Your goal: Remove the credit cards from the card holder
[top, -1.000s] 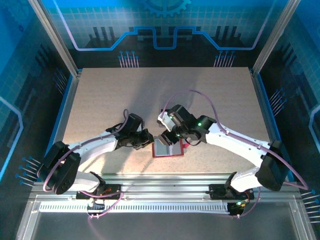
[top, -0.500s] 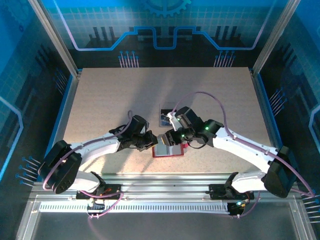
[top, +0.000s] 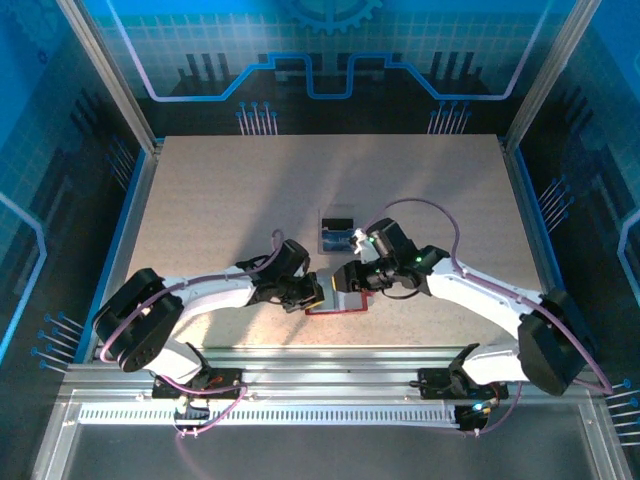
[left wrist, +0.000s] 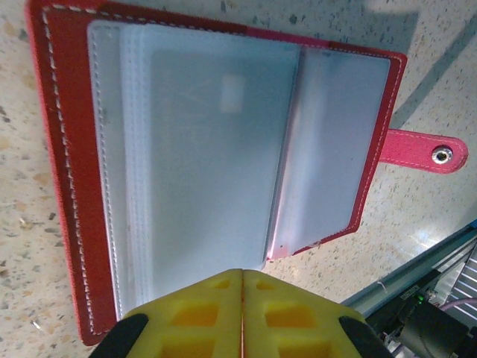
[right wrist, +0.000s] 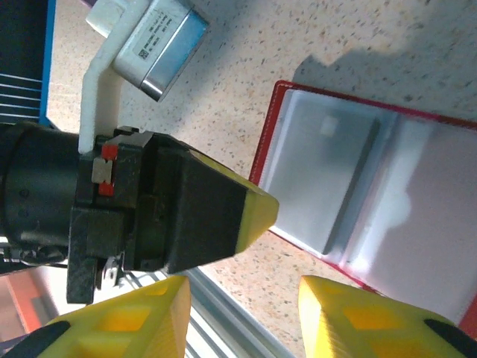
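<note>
Nearest you, the left gripper point(left wrist: 242, 313) had its yellow pads pressed together with nothing between them. The closed tip sat at the edge of the small red folding card holder point(left wrist: 216, 164), apparently to pin it so it would not slide. The holder lay open and flat on the speckled beige table point(top: 220, 200), its pale grey pockets facing up and its red snap tab point(left wrist: 428, 151) sticking out sideways. A pale card with a small chip mark point(left wrist: 223, 142) seemed to sit in one pocket. Your right gripper point(right wrist: 238, 321) hung just over the holder with its jaws spread, probably ready to draw that card out. Farther back, a black and a blue credit card point(top: 337, 232) lay on the table, well clear of the holder.
</note>
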{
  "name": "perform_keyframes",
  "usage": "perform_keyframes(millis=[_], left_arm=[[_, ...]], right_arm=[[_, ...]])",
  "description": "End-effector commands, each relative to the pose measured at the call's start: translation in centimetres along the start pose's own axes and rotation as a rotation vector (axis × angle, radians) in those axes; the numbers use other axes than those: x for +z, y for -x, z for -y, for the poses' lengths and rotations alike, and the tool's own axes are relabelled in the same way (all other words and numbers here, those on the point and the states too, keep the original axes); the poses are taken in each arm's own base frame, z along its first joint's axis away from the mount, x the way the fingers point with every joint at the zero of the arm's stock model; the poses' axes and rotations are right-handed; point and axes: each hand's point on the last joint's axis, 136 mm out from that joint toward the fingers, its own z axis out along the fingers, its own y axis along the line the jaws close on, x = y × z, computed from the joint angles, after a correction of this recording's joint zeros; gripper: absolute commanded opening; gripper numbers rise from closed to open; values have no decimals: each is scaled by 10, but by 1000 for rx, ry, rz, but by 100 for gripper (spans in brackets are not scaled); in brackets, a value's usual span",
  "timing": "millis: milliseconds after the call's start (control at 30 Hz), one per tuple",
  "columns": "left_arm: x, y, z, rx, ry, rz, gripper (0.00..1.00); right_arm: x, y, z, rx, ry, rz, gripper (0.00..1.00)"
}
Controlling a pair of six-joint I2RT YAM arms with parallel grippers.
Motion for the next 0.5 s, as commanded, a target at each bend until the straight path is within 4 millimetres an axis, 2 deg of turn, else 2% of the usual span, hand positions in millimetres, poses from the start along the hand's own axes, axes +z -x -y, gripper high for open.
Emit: perform_keyframes(millis=[0,167,467], left_arm=[[-9,6,2,-19,17,51,7],[-21,11,-9,-21,78,89,7],[-15,11,-31,-60,102,75,6]], right_arm=[[12,-2,-9,50,88,-50,43],[29,2,-5,84,95,-77,42],[56,5,9,144,52,-118,36]])
